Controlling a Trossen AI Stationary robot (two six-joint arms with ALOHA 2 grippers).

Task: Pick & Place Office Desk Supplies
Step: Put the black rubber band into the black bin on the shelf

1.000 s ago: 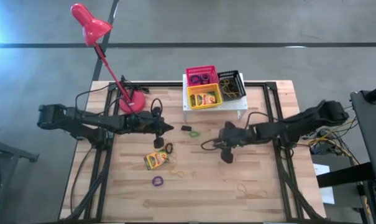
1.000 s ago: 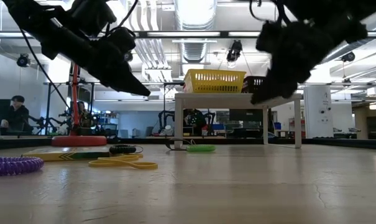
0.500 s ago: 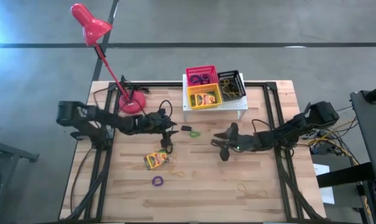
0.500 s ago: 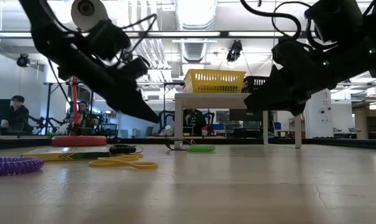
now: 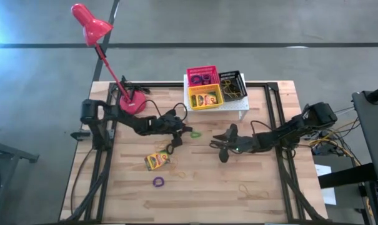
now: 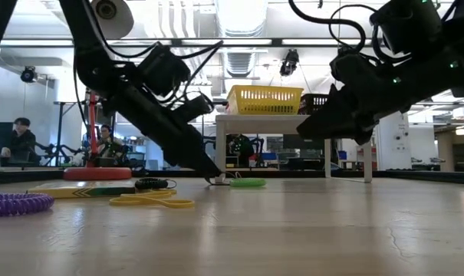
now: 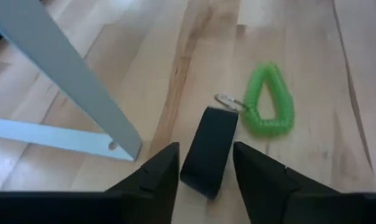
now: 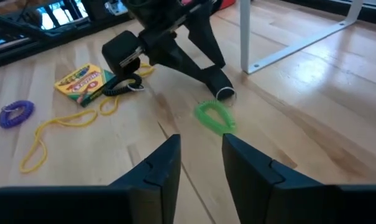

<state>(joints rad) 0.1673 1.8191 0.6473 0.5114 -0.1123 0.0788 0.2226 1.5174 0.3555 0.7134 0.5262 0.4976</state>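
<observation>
A green coil loop (image 7: 268,109) with a flat black tag (image 7: 211,137) lies on the table in front of the white shelf (image 5: 238,107). My left gripper (image 7: 206,152) is open and low at the table, with a finger on each side of the tag. My right gripper (image 5: 217,147) hovers open right of the loop with nothing between its fingers (image 8: 169,162). A crayon box (image 5: 156,160), a black loop (image 5: 169,149), a yellow loop (image 5: 178,173) and a purple loop (image 5: 158,182) lie nearer. Pink (image 5: 202,76), yellow (image 5: 205,97) and black (image 5: 232,84) baskets stand on the shelf. My left gripper comes slanting down from the table's left, and its fingers (image 7: 156,177) lie along the black tag's two long sides (image 7: 197,168). The tag lies flat on the table. Whether the fingers touch it, I cannot tell.
The red lamp's base (image 5: 132,103) stands at the far left, its head reaching beyond the table. Another yellow loop (image 5: 253,190) lies at the near right. The shelf's leg (image 7: 82,81) is close beside my left gripper. Bare wood stretches along the near edge.
My left gripper has gone toward the table's right edge and sunk to the table at the green loop's black tag, and its fingers have parted. My right gripper has tipped and turned at the wrist and sunk a little, staying above the table.
</observation>
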